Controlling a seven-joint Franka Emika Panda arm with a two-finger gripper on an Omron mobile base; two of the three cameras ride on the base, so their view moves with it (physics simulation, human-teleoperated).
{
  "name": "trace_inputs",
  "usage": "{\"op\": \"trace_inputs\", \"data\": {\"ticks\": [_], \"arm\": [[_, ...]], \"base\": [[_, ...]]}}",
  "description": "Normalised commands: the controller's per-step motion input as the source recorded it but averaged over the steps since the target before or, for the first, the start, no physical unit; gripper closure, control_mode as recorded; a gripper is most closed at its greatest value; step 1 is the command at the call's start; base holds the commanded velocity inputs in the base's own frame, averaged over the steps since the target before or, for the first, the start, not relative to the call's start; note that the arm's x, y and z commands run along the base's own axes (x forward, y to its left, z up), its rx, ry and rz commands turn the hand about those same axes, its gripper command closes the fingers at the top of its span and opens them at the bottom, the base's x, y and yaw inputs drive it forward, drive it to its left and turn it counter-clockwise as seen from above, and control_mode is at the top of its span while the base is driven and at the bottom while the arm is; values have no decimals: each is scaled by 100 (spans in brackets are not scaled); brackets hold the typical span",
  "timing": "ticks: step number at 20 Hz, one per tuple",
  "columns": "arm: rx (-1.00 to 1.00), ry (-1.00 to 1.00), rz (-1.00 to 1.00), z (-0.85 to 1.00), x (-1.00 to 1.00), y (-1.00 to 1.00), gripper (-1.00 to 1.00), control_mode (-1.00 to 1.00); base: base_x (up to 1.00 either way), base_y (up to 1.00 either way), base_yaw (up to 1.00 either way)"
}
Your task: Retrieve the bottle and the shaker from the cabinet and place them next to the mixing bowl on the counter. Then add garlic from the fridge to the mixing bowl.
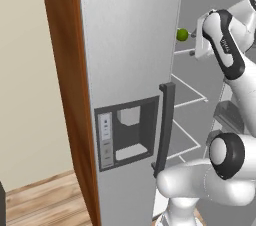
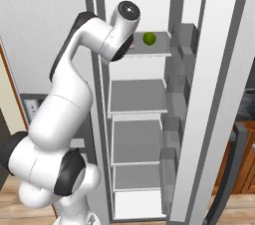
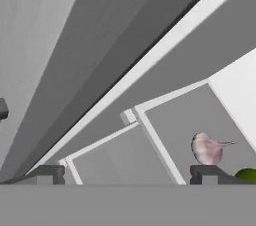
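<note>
right now i've got the white panda arm with dark joints (image 2: pixel 74 94) reared up tall from the base, elbow bent and the forearm reaching into the open grey fridge (image 2: pixel 139 119) at the level of its upper shelf. from the left base camera the wrist end sits at the fridge opening, just right of the closed brushed-steel fridge door with its dark handle and dispenser panel (image 1: pixel 125 135); from the right base camera the wrist joint covers the left end of that shelf.

on the hand camera the two-finger gripper (image 3: pixel 127 175) has its jaws spread as wide as they go, the two dark fingertips (image 3: pixel 46 174) standing well apart at the bottom of the picture, and nothing sits between them (no contact with anything that i can see).

the pale, pink-tinged garlic bulb with a thin stem (image 3: pixel 207 148) rests on the flat grey shelf (image 3: pixel 175 125), just above the right-hand fingertip in that view and apart from it. a small round green fruit (image 2: pixel 149 38) lies on the same shelf beside the garlic, and its edge peeks in at the lower right of the hand camera. the open fridge door with grey bins (image 2: pixel 209 94) swings out to the right. the lower shelves are bare grey.
</note>
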Motion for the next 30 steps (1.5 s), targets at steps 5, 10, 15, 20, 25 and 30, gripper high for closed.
{"op": "trace_inputs", "data": {"ticks": [5, 10, 15, 20, 25, 30], "arm": [[0, -2, 0, -22, 45, 0, -100, -100], [1, -3, 1, -3, 56, -2, -100, -100], [2, -7, 0, -1, 53, -5, -100, -100], [0, -3, 0, -11, 49, -13, -100, -100], [0, 0, 0, -9, 56, -17, -100, -100], [0, 0, 0, -9, 58, -8, -100, -100]], "base": [[0, 0, 0], [0, 0, 0], [0, 0, 0], [0, 0, 0], [0, 0, 0], [0, 0, 0]]}}
